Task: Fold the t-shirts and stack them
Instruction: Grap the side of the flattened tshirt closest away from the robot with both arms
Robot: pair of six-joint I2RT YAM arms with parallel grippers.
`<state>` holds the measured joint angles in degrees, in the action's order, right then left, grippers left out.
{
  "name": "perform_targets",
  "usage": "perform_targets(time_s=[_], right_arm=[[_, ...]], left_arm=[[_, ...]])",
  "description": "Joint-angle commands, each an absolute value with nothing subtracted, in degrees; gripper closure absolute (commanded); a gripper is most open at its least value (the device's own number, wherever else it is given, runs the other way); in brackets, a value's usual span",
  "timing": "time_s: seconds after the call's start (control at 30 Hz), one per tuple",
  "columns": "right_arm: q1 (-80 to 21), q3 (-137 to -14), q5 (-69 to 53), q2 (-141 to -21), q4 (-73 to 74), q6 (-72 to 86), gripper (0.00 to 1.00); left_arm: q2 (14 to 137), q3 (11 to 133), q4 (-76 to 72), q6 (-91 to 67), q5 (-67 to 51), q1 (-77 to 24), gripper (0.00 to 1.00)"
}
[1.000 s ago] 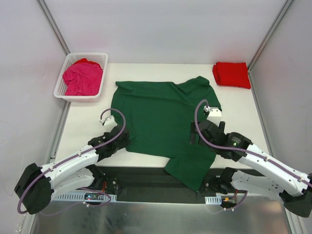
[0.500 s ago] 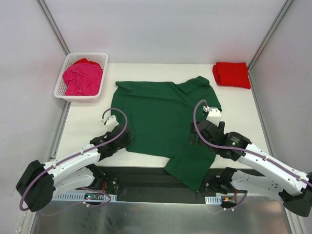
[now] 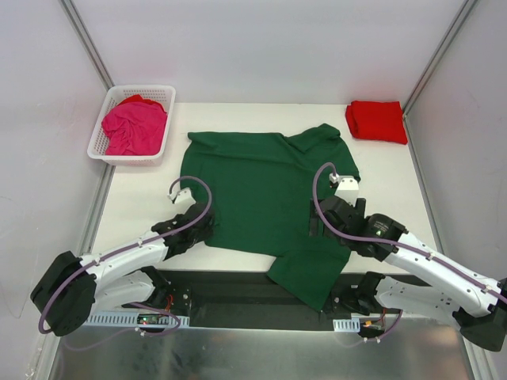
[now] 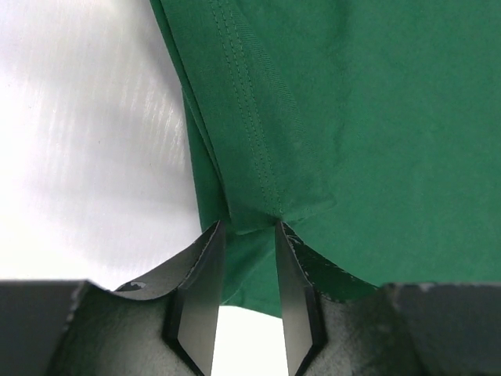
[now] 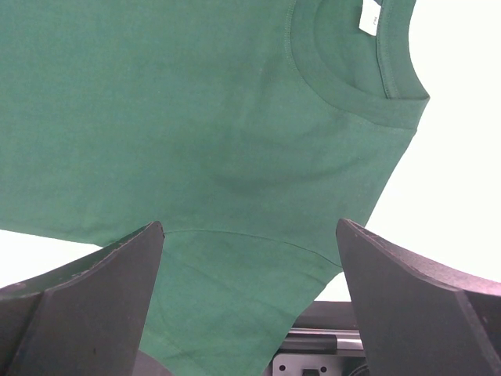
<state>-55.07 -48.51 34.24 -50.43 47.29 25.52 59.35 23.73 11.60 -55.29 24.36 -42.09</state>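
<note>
Basket (image 3: 161, 93) of white lattice at the far left of the table (image 3: 139, 207), with the magenta t-shirt (image 3: 133, 128) heaped inside it, unfolded and untouched.

Next, my left gripper (image 4: 244, 235) sits at the near left corner of the green t-shirt (image 3: 257, 186). This is where the change is. Over the last second my left arm has slid a little further in toward the cloth, and my fingers (image 4: 205, 270) have drawn in from a wider stance to a narrow one. In the left wrist view the stitched hem now bunches between the two tips, with small puckers on either side. I judge that I have the corner pinched, though I cannot be sure from this angle how firm the hold is.

The green t-shirt itself has not shifted. It lies spread flat in the middle of the table, one sleeve hanging over the near edge.

Further right, my right gripper (image 5: 250, 266) has stayed low above the shirt, below the collar, with its fingers spread as wide as they go and holding nothing.

At the far right corner the red t-shirt (image 3: 377, 121) lies already folded.

So the green shirt's fold is only being set up: one corner taken, the other side not yet gripped.
</note>
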Motion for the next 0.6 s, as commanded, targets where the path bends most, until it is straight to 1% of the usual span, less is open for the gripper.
perform_targets(time_s=[0.0, 0.07, 0.1, 0.17, 0.43, 0.57], right_arm=[[-55.37, -49.39, 36.12, -50.54, 48.69, 26.19, 0.04], [-55.46, -49.48, 35.95, -50.62, 48.69, 26.19, 0.04], [-55.37, -49.48, 35.95, -50.8, 48.69, 26.1, 0.04], [-55.37, -49.48, 35.95, -50.89, 48.87, 26.1, 0.04], [-55.98, -48.78, 33.67, -49.75, 51.59, 26.98, 0.04], [-58.7, -47.38, 32.43, -46.16, 54.83, 29.61, 0.04]], left_arm=[[60.64, 23.03, 9.41, -55.46, 24.87, -42.8, 0.72], [60.82, 22.76, 9.05, -55.37, 25.13, -42.8, 0.79], [60.91, 22.5, 8.97, -55.63, 25.14, -42.8, 0.91], [61.08, 22.33, 8.79, -55.72, 25.4, -42.89, 1.0], [60.65, 22.15, 8.61, -55.2, 25.58, -42.8, 1.0], [60.21, 22.32, 8.79, -54.32, 25.75, -42.8, 1.0]])
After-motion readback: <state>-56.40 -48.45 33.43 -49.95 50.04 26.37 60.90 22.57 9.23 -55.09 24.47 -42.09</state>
